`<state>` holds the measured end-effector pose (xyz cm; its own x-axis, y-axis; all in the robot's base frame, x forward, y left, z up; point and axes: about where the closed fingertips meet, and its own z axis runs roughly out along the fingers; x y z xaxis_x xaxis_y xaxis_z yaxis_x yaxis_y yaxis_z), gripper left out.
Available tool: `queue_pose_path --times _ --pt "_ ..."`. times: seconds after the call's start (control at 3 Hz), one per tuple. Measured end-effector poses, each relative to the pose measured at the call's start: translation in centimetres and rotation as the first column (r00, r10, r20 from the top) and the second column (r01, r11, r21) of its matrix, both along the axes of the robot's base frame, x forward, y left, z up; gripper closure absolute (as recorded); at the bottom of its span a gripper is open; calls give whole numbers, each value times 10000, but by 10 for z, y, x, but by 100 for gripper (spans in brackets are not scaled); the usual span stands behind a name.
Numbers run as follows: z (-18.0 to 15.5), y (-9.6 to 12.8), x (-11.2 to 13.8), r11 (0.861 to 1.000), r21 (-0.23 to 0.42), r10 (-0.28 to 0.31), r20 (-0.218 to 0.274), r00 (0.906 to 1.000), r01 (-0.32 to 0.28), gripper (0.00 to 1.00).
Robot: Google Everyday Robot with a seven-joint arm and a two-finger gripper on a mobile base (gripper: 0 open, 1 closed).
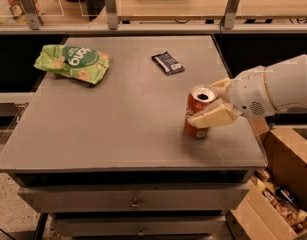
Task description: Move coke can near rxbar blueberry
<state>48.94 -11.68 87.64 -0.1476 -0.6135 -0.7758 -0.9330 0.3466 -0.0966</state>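
Open lane over bare table (128, 119) from gripper (203, 103), closing on can (194, 108) front right, up to bar (168, 63); bag (73, 63) well off left.
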Motion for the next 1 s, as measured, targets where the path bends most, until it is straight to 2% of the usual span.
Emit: queue_pose_path --times 0.33,0.67,1.0 --pt "3 -1 14 9999 -11 -100 302 9995 100 87" --pt "18 -9 47 9997 -16 -259 920 9954 262 100" --pt "43 -23 88 9975 268 -695 1598 9847 661 100"
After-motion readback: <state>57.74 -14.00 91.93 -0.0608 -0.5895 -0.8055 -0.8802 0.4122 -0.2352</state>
